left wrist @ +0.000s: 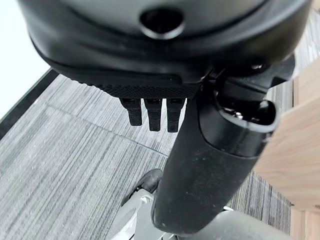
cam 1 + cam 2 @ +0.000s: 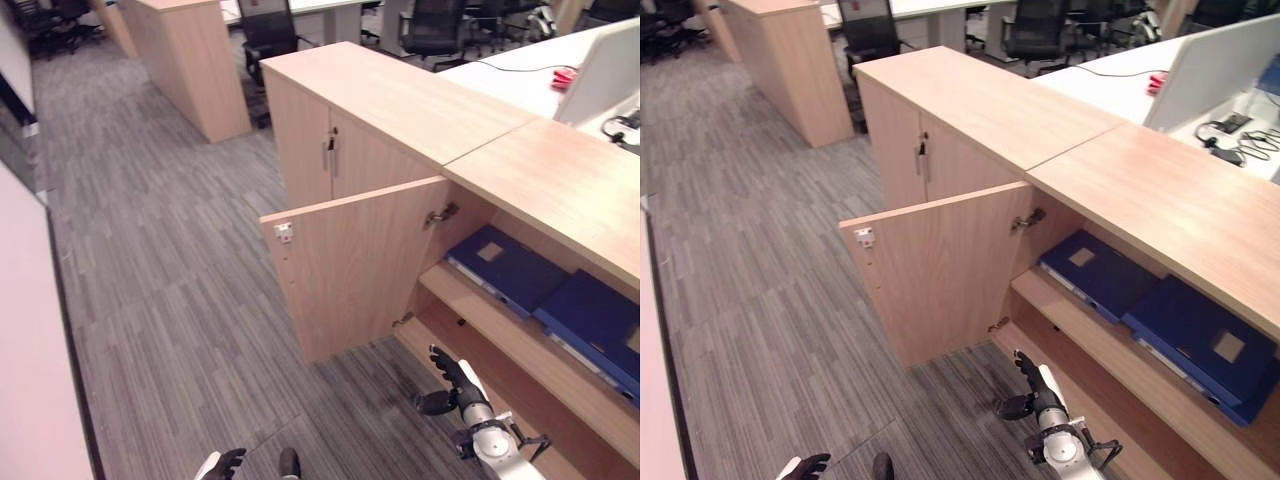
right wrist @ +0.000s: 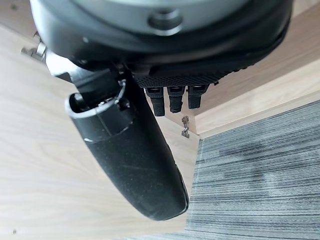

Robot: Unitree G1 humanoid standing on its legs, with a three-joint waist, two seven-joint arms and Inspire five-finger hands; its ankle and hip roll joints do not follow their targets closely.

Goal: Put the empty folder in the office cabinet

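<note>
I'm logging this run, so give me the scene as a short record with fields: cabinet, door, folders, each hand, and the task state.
cabinet: light wood office cabinet, upper shelf in view inside
door: cabinet door swung wide open over the grey carpet
folders: two dark blue folders lying flat side by side on the shelf
right hand: right hand low in front of the open cabinet, fingers straight, holding nothing
left hand: left hand low over the carpet, holding nothing
task state: folders on the shelf, door not yet closed

blue folders (image 2: pixel 1145 305) shelved, cabinet door (image 2: pixel 940 270) (open)
</note>
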